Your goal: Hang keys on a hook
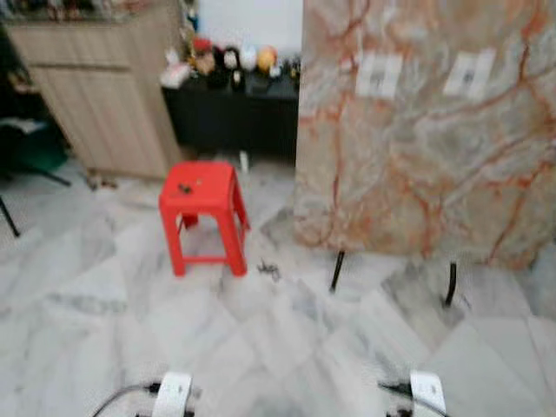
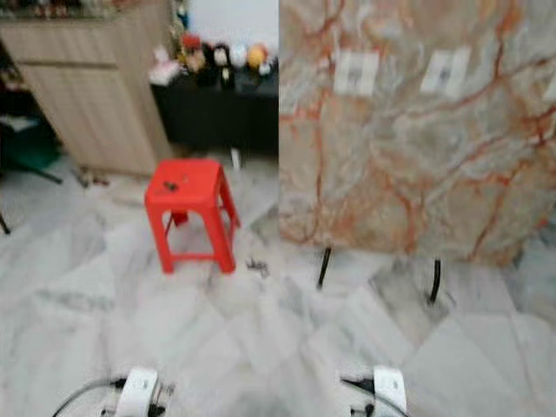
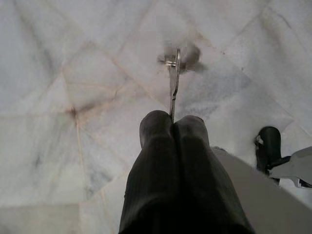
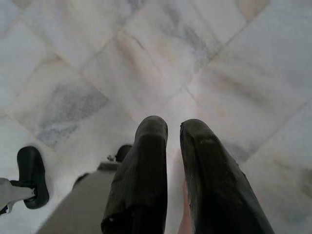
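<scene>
Left tool [image 3: 173,127] pinched tight on keys [image 3: 173,73], which hang from fingertips over marble floor [image 1: 287,347]. Right tool [image 4: 173,127] narrowly parted, holding nothing, above floor. Red stool [image 1: 201,213] ahead, beside marble panel [image 1: 426,130].

A red plastic stool [image 2: 188,208] stands on the white marble floor [image 2: 261,347], small dark items on its seat. Just beside it, a marble-patterned panel [image 2: 417,130] rests on black legs. Behind stand a wooden cabinet [image 2: 95,87] and a black bench [image 2: 217,117] carrying figurines.
</scene>
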Motion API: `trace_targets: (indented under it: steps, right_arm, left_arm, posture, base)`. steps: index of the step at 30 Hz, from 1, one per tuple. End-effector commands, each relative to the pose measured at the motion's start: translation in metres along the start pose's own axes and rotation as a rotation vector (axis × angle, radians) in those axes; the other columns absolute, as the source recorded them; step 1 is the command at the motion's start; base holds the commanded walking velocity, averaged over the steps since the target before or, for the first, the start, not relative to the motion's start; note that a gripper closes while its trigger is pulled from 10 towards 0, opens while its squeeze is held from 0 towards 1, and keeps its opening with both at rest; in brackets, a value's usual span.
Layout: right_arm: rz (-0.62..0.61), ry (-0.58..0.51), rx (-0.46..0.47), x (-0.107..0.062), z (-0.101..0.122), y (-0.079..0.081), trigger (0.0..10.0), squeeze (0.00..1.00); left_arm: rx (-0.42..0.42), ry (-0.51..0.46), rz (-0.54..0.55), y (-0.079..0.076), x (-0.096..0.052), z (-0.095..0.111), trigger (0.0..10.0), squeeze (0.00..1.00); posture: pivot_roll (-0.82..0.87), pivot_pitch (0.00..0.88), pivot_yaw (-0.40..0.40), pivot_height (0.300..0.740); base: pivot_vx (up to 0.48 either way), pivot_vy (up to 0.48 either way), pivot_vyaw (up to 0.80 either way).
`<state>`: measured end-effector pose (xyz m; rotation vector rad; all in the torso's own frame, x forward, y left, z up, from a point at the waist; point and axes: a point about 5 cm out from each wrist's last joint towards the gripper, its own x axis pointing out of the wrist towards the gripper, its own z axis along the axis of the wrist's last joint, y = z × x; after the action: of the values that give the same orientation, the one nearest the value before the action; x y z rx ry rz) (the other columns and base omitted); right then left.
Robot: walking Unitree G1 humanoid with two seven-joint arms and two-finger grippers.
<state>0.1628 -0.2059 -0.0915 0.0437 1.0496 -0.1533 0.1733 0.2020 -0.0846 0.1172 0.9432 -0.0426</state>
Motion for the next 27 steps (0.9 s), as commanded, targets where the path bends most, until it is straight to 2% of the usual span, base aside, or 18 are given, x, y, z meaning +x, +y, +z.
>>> trace_targets:
  steps: [1, 11, 27]
  right_arm:
    - [0.015, -0.024, 0.014, 0.001, 0.006, 0.006, 10.0, 0.00]
    - [0.003, -0.019, 0.030, 0.000, 0.000, 0.002, 10.0, 0.00]
    - [0.009, -0.068, 0.022, 0.001, 0.015, 0.008, 10.0, 0.00]
  left_arm:
    - [0.019, 0.011, -0.003, 0.003, -0.001, -0.002, 10.0, 0.00]
    - [0.025, 0.019, -0.017, -0.002, -0.001, -0.005, 10.0, 0.00]
    - [0.030, 0.028, -0.006, 0.000, -0.001, -0.007, 10.0, 0.00]
  posture:
    - [-0.04, 0.000, -0.001, 0.740]
    - [-0.05, 0.000, -0.002, 0.740]
    - [-0.06, 0.000, -0.005, 0.740]
  base:
    - [0.330, 0.000, 0.00]
    - [0.359, 0.000, 0.00]
    - [0.379, 0.000, 0.00]
